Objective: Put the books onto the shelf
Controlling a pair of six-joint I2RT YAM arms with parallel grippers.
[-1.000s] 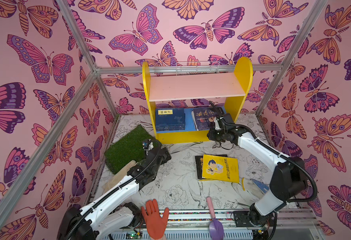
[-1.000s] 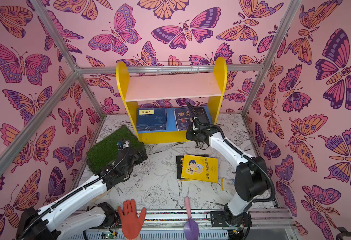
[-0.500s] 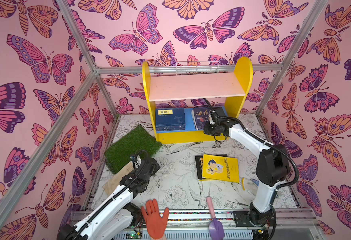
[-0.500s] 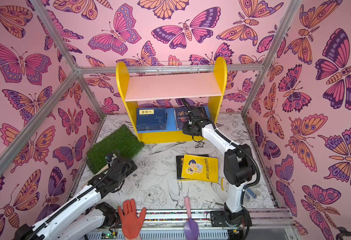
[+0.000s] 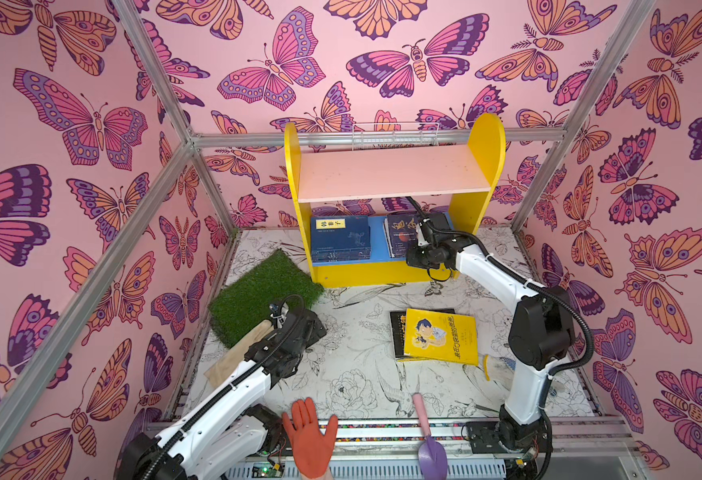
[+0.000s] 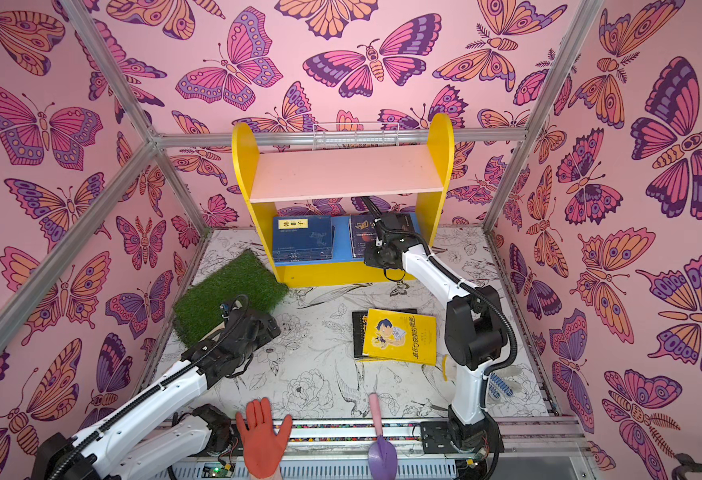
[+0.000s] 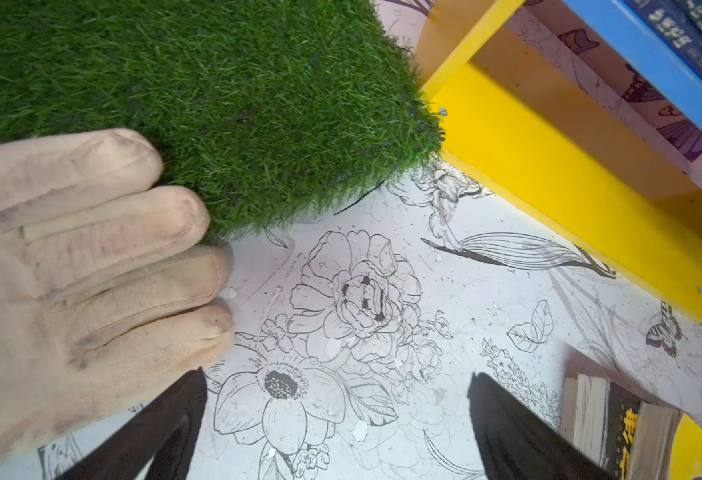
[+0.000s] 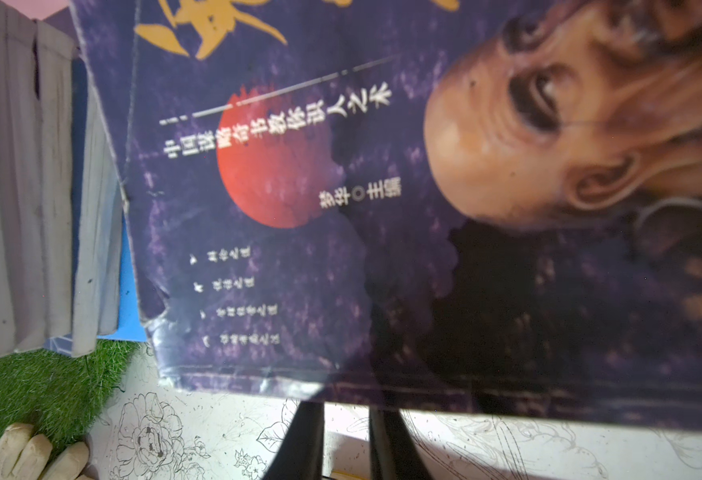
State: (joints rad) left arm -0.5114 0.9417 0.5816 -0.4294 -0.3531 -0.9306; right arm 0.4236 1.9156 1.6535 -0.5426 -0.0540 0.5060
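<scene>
The shelf [image 5: 395, 172] [image 6: 345, 172] stands at the back, with a navy stack of books [image 5: 339, 239] [image 6: 302, 239] on its blue lower board. Beside the stack lies a dark portrait book [image 5: 401, 232] [image 8: 341, 208]. My right gripper [image 5: 413, 253] [image 6: 370, 255] [image 8: 347, 409] is at this book's front edge, jaws nearly together. Its tips are hidden under the edge, so whether they grip anything does not show. A yellow cartoon book [image 5: 443, 336] [image 6: 399, 336] lies on a black book [image 5: 397, 332] on the floor. My left gripper [image 5: 312, 328] [image 7: 337, 374] hovers open and empty over the floor.
A green grass mat [image 5: 264, 291] [image 7: 216, 104] lies left of the shelf with a beige glove [image 5: 241, 353] [image 7: 70, 270] at its near edge. An orange glove [image 5: 310, 440] and a purple trowel [image 5: 430, 449] sit at the front rail. A white wire rack [image 5: 395, 135] is behind the shelf.
The right arm's elbow swung left while its gripper stayed at the portrait book on the lower board. The left gripper drew back toward the front, then came forward again beside the grass mat.
</scene>
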